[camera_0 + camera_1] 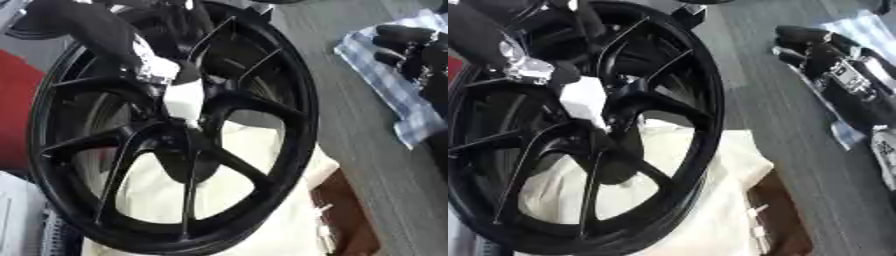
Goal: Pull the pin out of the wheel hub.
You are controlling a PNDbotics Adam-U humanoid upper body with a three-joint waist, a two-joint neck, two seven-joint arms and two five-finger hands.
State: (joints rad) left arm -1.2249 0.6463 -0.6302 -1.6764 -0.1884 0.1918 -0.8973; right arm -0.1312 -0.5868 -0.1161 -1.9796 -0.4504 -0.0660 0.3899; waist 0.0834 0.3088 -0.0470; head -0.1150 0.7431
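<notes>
A black spoked wheel (289,125) stands tilted on a white cloth. Its hub (191,152) is where the spokes meet. A white pin (185,100) sticks up out of the hub. My left arm comes in from the upper left, and my left hand (179,72) sits on the pin's top end, dark fingers curled round it. My right hand (833,62) lies apart from the wheel at the right edge, fingers relaxed and pointing left, holding nothing.
A white cloth (262,200) lies under the wheel. A blue checked cloth (394,95) lies under my right hand. A brown box (354,215) sits at the lower right and something red (17,110) at the left. The grey tabletop (350,145) runs between wheel and right hand.
</notes>
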